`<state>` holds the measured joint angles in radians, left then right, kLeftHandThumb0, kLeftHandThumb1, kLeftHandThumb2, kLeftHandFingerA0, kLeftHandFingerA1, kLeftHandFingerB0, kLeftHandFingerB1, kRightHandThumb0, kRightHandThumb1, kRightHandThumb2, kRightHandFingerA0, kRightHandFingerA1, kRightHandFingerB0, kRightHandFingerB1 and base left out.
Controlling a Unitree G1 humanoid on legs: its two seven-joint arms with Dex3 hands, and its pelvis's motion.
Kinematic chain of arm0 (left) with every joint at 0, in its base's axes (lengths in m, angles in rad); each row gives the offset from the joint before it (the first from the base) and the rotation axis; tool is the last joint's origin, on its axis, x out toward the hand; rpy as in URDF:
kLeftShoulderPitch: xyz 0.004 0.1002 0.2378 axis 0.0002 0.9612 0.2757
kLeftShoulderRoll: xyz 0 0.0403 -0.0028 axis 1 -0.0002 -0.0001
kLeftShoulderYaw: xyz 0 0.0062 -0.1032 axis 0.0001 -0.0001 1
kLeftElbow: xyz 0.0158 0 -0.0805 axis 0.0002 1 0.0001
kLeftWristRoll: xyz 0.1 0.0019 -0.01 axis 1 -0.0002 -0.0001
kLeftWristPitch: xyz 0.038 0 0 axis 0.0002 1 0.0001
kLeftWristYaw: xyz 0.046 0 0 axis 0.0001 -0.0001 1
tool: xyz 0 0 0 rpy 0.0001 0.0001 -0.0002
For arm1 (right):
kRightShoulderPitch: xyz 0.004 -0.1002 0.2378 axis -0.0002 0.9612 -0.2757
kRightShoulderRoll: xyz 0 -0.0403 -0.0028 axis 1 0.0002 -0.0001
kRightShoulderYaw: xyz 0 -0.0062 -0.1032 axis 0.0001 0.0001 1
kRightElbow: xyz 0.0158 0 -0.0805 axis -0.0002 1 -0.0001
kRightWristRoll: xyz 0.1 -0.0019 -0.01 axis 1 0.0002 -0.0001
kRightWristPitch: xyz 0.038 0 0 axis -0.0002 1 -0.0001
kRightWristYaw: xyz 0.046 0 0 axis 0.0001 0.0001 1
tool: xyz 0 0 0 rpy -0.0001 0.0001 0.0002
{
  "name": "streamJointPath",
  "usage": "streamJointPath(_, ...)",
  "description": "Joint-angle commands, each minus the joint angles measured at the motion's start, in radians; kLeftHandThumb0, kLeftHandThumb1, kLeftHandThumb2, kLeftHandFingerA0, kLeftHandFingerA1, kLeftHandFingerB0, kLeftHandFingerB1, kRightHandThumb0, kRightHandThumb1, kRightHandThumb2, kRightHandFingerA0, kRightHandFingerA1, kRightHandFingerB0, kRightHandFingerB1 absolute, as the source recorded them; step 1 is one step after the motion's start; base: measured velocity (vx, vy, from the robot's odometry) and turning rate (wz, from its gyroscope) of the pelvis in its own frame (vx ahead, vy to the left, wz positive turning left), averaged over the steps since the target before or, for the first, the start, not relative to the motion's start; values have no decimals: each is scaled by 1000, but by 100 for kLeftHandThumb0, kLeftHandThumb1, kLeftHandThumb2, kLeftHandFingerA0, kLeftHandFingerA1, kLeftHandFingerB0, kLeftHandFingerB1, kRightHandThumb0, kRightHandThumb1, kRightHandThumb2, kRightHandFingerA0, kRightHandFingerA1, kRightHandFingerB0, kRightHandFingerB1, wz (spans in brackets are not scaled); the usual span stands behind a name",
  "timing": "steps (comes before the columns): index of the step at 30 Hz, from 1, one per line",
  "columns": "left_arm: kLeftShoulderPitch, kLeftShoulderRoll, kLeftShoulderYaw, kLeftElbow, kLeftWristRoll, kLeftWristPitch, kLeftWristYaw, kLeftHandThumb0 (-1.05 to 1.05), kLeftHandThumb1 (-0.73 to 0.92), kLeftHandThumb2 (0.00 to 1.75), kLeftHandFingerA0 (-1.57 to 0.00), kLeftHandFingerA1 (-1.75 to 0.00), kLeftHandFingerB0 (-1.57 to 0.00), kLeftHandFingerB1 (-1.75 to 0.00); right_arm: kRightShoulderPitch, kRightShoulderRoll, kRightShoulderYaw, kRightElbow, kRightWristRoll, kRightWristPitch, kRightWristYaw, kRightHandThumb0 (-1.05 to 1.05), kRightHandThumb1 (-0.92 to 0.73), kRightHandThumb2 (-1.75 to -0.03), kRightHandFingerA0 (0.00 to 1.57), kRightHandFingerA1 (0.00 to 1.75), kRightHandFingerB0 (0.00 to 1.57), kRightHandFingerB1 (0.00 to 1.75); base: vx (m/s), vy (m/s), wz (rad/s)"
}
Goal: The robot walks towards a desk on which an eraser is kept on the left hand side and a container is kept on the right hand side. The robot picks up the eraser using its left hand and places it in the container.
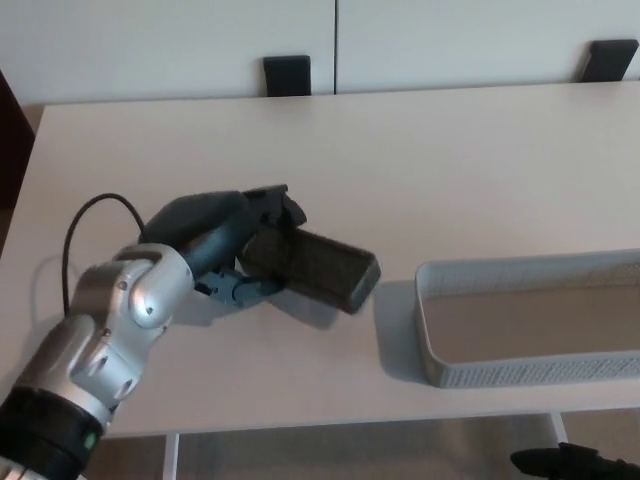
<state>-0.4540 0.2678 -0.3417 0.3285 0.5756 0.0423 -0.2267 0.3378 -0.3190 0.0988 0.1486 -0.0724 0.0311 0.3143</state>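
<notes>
The left hand [232,232] is clenched around one end of the eraser [318,269], fingers [240,289] curled over it and thumb beneath; the dark block juts out to the right, its far end tilted and casting a shadow on the table [450,170]; a black cable [85,225] loops off the silver forearm [115,325]; the container [530,315], a pale mesh tray, sits near the eraser's free end at the table's front right edge; the right hand [570,465] shows low at the bottom, and I cannot tell its state.
</notes>
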Motion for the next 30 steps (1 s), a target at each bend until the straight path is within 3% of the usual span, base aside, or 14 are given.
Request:
streamJointPath(1, 2, 1, 54, -60, -75, -2, -13, -24, 81, 67, -87, -149, -62, -101, 0, -18, -9, 0, 1, 6, 13, -32, -68, -60, 62, 45, 42, 38, 0, 0, 0)
streamJointPath(7, -33, -12, 117, -167, -101, 92, -51, -24, 80, 64, -96, -112, -68, -51, -23, -22, -6, 11, -10, 6, 12, -33, -67, -59, 63, 47, 43, 39, 0, 0, 0)
streamJointPath(8, -35, -14, 120, -176, -104, 92, -54, -22, 80, 63, -97, -114, -69, -52, -21, -19, -8, 9, -4, 7, 13, -33, -67, -60, 63, 47, 42, 39, 0, 0, 0)
streamJointPath(9, -38, -19, 116, -213, -104, 102, -68, -20, 80, 65, -92, -125, -70, -89, -13, -17, -9, -2, 0, 13, 14, -32, -67, -60, 62, 46, 42, 38, 0, 0, 0)
streamJointPath(13, -44, -45, 92, -278, -110, 99, -85, -24, 77, 66, -76, -145, -66, -111, -12, -17, -8, -4, -2, 15, 14, -32, -68, -60, 62, 46, 42, 38, 0, 0, 0)
streamJointPath(14, -43, -57, 78, -302, -115, 88, -89, -26, 76, 67, -78, -152, -77, -83, -13, -15, -9, -6, 0, 25, 14, -32, -68, -60, 62, 45, 43, 38, 0, 0, 0)
streamJointPath(19, -35, -97, -5, -390, -67, 109, -101, -40, 78, 64, -77, -153, -74, -94, -10, -18, 2, -8, -15, 15, 12, -32, -68, -60, 63, 47, 42, 38, 0, 0, 0)
streamJointPath(20, -47, -122, -44, -421, -54, 135, -119, -42, 75, 67, -80, -153, -71, -63, -17, -20, 1, -2, -14, 4, 15, -32, -68, -60, 62, 47, 42, 39, 0, 0, 0)
streamJointPath(24, -75, -181, -115, -444, -12, 214, -131, -43, 75, 62, -88, -136, -80, -75, -28, -21, 6, -5, -20, 13, 13, -31, -68, -60, 62, 47, 42, 39, 0, 0, 0)
streamJointPath(25, -73, -204, -141, -447, -3, 221, -124, -45, 62, 100, -98, -118, -79, -86, -24, -24, 7, 0, -22, 5, 15, -32, -68, -60, 63, 47, 42, 38, 0, 0, 0)
streamJointPath(26, -73, -219, -160, -452, 8, 240, -126, -41, 77, 63, -83, -156, -74, -98, -20, -28, 9, -7, -27, 13, 15, -41, -57, -77, 58, 56, 38, 47, 0, 0, 0)
streamJointPath(28, -89, -264, -201, -431, 37, 264, -110, -42, 77, 63, -83, -163, -80, -81, -29, -31, 10, -13, -29, 19, 17, -41, -57, -77, 58, 56, 38, 48, 0, 0, 0)
streamJointPath(29, -92, -275, -215, -426, 45, 274, -108, -41, 76, 62, -81, -167, -81, -85, -27, -30, 10, -16, -29, 23, 16, -34, -68, -60, 64, 47, 42, 38, 0, 0, 0)
streamJointPath(30, -91, -289, -236, -423, 58, 288, -109, -41, 76, 63, -80, -175, -76, -106, -21, -30, 11, -19, -31, 21, 15, -42, -57, -77, 59, 56, 38, 47, 0, 0, 0)
